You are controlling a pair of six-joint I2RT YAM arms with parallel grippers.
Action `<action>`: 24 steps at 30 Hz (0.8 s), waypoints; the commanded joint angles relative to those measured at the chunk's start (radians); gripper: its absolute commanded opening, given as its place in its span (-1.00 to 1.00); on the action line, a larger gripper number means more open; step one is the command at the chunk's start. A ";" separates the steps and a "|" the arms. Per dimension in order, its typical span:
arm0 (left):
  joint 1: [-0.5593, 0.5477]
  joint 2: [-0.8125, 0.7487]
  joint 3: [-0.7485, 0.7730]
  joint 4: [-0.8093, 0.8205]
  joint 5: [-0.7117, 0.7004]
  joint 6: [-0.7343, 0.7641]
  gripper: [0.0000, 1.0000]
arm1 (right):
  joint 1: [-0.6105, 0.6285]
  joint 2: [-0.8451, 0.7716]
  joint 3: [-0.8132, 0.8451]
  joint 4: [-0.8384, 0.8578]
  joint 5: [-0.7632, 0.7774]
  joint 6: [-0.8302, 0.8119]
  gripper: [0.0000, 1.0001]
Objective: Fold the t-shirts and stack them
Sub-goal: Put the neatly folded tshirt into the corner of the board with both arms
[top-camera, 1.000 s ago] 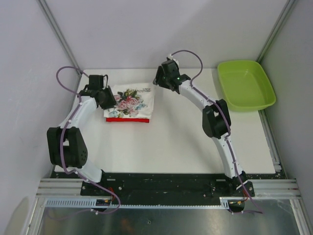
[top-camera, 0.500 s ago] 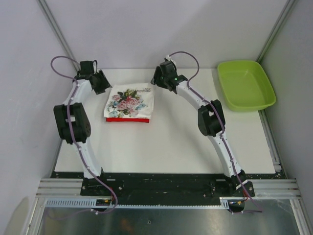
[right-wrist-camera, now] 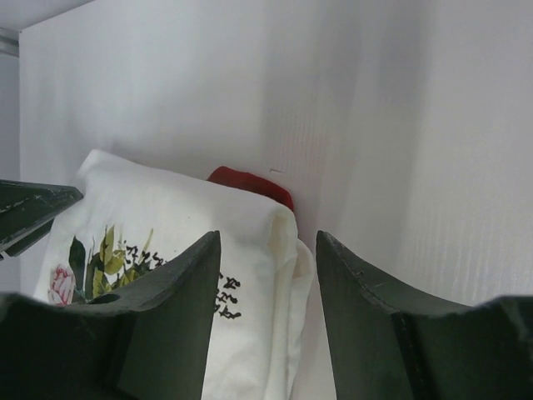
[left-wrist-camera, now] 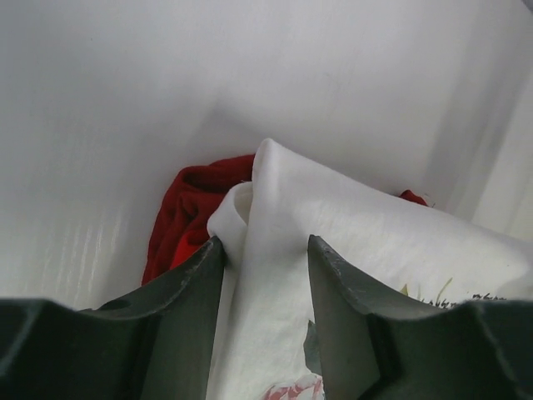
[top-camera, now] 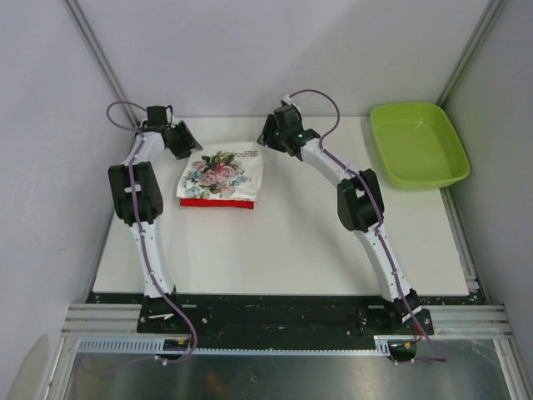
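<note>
The white t-shirt [top-camera: 221, 173] with the floral print lies folded on the red t-shirt [top-camera: 216, 203], whose edge shows along the near side. My left gripper [top-camera: 185, 143] is open at the stack's far-left corner. In the left wrist view its jaws [left-wrist-camera: 266, 246] straddle the white shirt's corner [left-wrist-camera: 350, 225], with red cloth [left-wrist-camera: 179, 217] just left of it. My right gripper [top-camera: 268, 139] is open at the far-right corner. In the right wrist view its jaws [right-wrist-camera: 266, 242] straddle the white shirt's folded edge [right-wrist-camera: 166, 208], with red cloth [right-wrist-camera: 250, 183] peeking out behind.
A lime-green plastic tray [top-camera: 418, 146] sits at the back right of the white table [top-camera: 300, 242]. The back wall stands close behind both grippers. The left gripper's finger [right-wrist-camera: 25, 212] shows at the left edge of the right wrist view.
My left arm has moved back from the shirt's left edge and come down at the far-left corner. The right gripper has barely moved.
</note>
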 commanded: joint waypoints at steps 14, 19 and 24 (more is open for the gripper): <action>0.007 -0.096 -0.028 0.062 0.030 -0.028 -0.94 | 0.014 0.066 0.070 0.029 -0.045 0.030 -0.64; 0.024 -0.206 -0.117 0.069 -0.048 -0.031 -1.00 | 0.022 0.054 0.088 0.029 -0.031 0.026 -0.96; 0.047 -0.317 -0.211 0.075 -0.146 -0.023 -1.00 | 0.034 0.060 0.110 0.037 -0.034 0.029 -1.00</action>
